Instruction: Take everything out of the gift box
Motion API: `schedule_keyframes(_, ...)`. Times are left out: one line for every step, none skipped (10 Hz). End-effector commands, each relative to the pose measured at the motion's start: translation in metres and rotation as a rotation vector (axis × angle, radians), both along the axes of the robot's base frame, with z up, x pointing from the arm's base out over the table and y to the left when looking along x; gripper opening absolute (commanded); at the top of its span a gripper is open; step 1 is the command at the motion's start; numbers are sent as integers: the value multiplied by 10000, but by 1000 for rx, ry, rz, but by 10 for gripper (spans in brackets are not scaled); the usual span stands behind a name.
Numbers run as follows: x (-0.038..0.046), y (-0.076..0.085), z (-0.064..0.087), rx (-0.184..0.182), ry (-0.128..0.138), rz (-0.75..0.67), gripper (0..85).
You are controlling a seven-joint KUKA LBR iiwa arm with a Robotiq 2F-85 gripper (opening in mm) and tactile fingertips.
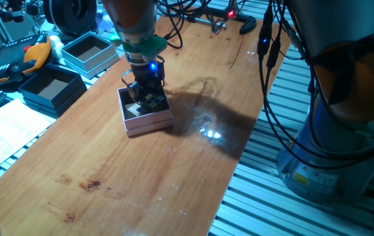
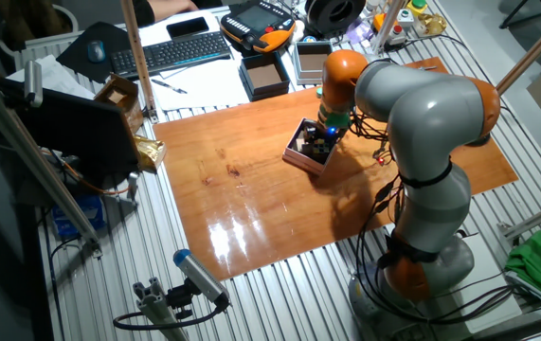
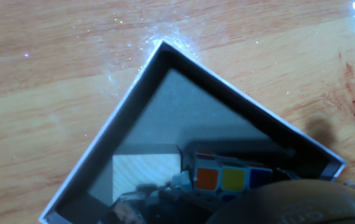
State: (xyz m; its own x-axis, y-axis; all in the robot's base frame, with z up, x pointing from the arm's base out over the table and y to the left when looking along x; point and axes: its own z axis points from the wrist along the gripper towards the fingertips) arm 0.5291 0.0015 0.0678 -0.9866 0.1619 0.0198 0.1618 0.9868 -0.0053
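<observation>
The pale-pink gift box (image 1: 149, 121) stands on the wooden table, left of centre, and shows small in the other fixed view as the box (image 2: 300, 156). My gripper (image 1: 146, 93) is lowered into it, fingers spread apart. In the hand view the box's rim (image 3: 239, 94) frames a grey floor. A multicoloured puzzle cube (image 3: 230, 179) lies at the near side, orange, yellow and blue squares facing me. Beside it on the left rests a pale beige block (image 3: 145, 174). The gripper (image 3: 208, 206) straddles the cube, open, and its dark finger (image 3: 289, 202) blurs the lower right corner.
A light-blue square box (image 1: 90, 52) and a dark navy box (image 1: 50, 88) sit at the table's far-left edge, next to an orange-black handset (image 1: 16, 62). A keyboard (image 2: 173, 52) lies beyond the table. Cables (image 1: 272, 78) hang along the right edge.
</observation>
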Motion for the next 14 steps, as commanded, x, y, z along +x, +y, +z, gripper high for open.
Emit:
schedule_keyframes(-3, 9, 25, 1, 8, 5, 530)
schedule_keyframes(3, 14, 81, -1, 14, 7, 540)
schedule_keyframes(14, 14, 169, -1, 33, 8, 543)
schedule_keyframes(29, 18, 277, 11, 56, 5, 543)
schedule_keyframes(56, 25, 412, 13, 77, 5, 543)
schedule_keyframes(86, 25, 527, 7, 94, 7, 540)
schedule_keyframes(111, 14, 633, -7, 102, 11, 540)
schedule_keyframes(134, -25, 724, -18, 105, 19, 537)
schedule_keyframes(178, -108, 825, -22, 115, 42, 463)
schedule_keyframes(221, -174, 888, -16, 135, 55, 423)
schedule_keyframes(246, -208, 913, -19, 138, 61, 407)
schedule_keyframes(251, -181, 896, -12, 127, 42, 407)
schedule_keyframes(247, -123, 859, -10, 116, 23, 420)
schedule_keyframes(227, -67, 814, -21, 102, 7, 447)
